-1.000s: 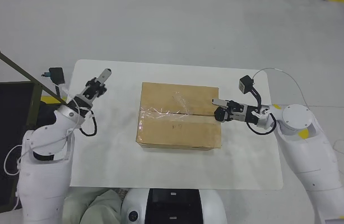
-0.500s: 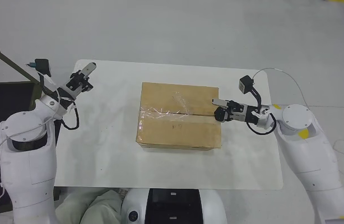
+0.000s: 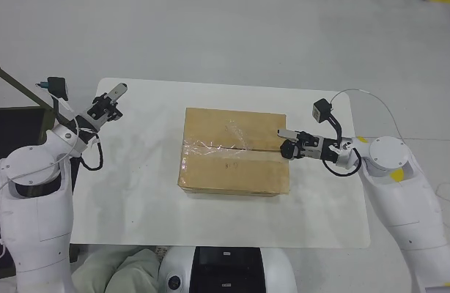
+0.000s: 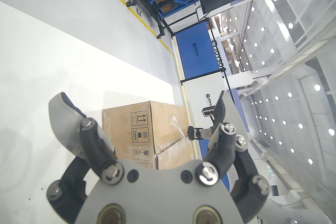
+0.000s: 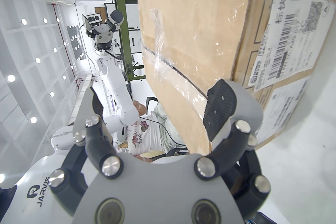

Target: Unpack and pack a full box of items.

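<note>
Taped box (image 3: 234, 151) at centre of table (image 3: 137, 198) | left hand (image 3: 108, 105) open, over far-left corner | right hand (image 3: 285, 143) open at box's right edge, beside the seam.

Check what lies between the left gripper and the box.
In the top view, only a bare stretch of the white table lies between the left gripper and the box.

The box (image 3: 234, 151) sits at the middle of the table (image 3: 137, 212). The left gripper (image 3: 116, 92) is well left of the box, near the table's far corner. The right gripper (image 3: 282, 142) is at the box's right edge.
</note>
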